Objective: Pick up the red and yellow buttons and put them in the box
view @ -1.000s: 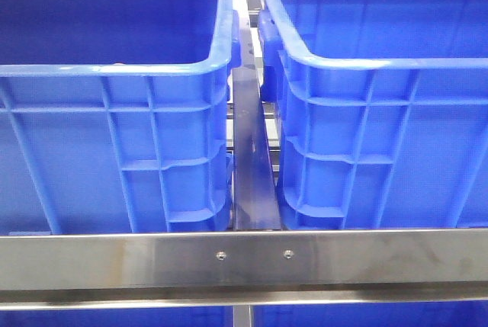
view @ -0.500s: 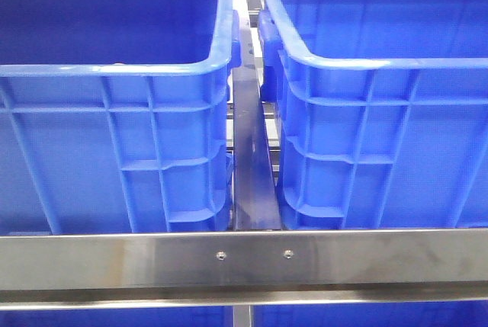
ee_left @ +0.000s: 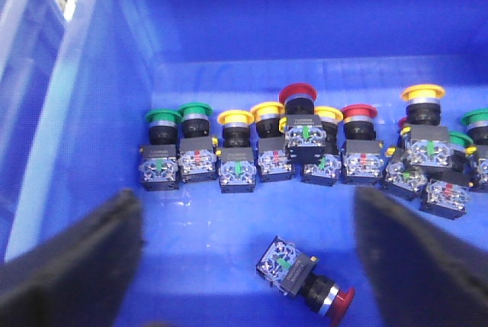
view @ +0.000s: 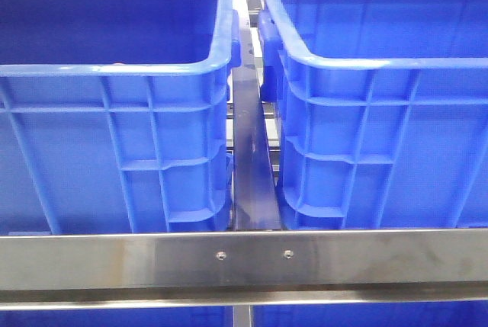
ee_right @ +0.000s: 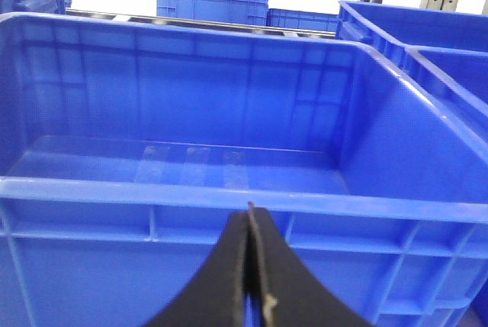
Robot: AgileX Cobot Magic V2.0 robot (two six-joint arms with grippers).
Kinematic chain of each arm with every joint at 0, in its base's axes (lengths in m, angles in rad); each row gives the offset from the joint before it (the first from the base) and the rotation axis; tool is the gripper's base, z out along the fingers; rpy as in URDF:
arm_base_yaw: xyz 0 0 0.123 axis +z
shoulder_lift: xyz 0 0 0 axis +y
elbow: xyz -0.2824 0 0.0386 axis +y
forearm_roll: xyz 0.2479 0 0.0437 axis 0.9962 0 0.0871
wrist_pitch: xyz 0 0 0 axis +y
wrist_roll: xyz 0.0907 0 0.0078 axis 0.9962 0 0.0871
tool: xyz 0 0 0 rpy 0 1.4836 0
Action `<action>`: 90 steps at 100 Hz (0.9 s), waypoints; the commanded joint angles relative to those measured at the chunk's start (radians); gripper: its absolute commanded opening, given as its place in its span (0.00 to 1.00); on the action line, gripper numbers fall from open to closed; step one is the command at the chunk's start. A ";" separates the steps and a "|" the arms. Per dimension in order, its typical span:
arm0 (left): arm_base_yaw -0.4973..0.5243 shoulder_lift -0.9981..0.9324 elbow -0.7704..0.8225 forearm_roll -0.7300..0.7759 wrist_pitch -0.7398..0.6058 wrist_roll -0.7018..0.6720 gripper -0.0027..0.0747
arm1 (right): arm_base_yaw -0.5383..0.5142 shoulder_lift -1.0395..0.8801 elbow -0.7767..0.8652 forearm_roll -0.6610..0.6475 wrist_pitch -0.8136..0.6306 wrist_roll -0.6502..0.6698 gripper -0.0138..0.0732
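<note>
In the left wrist view my left gripper (ee_left: 245, 216) is open inside a blue crate (ee_left: 114, 75). A red button (ee_left: 305, 272) lies on its side on the crate floor between the fingers, touching neither; its red cap points toward the right finger (ee_left: 412, 258). Farther along the floor stands a row of several buttons, among them a yellow one (ee_left: 235, 130) and a red one (ee_left: 297, 107). My right gripper (ee_right: 249, 216) is shut and empty, just outside the near rim of an empty blue box (ee_right: 191, 190). Neither gripper shows in the front view.
The front view shows two large blue crates, left (view: 114, 68) and right (view: 366, 64), with a dark metal bar (view: 250, 167) between them and a steel rail (view: 244, 258) across the front. Green buttons (ee_left: 162, 133) stand in the row. More blue crates (ee_right: 210, 3) stand behind.
</note>
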 commanded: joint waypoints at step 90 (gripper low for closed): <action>-0.100 0.692 -0.578 -0.088 0.306 0.000 0.82 | 0.001 -0.023 -0.016 -0.008 -0.073 -0.002 0.08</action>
